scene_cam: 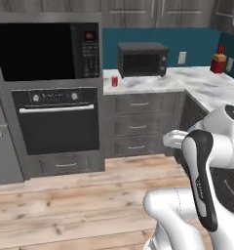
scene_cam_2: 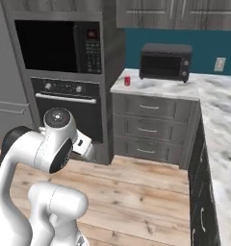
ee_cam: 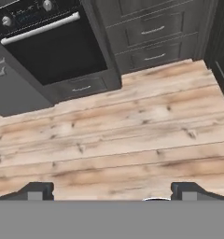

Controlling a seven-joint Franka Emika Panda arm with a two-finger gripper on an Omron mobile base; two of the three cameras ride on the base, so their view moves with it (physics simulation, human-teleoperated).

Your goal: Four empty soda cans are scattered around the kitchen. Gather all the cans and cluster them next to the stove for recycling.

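Gripper (ee_cam: 111, 192): jaws spread wide, nothing between them. In the hand view the two dark fingertips (ee_cam: 37, 191) stand far apart at the lower edge, with bare wooden floor (ee_cam: 132, 135) beneath and ahead of them. The hand points down at the planks — no contact with any object.

Beyond the fingertips in that view: the wall oven (ee_cam: 53, 51) with its silver handle, a shallow drawer under it, and the grey cabinet drawers (ee_cam: 153, 30) to its right.

Task object: one soda can (scene_cam: 114, 81), red with a silver top, stands upright on the marble counter (scene_cam: 153, 83). It sits near the counter's left end, close to the front edge, just left of the black toaster oven (scene_cam: 142, 58) and apart from it. From the right base camera the same can appears in that spot, beside the tall cabinet housing the microwave (scene_cam: 46, 51) and wall oven.

Relation to the fingers: the can is well apart from the gripper — up on the counter across the floor, while the fingers hang over open floor.

A red item (scene_cam: 218, 59) stands at the counter's far right corner; its identity cannot be told.
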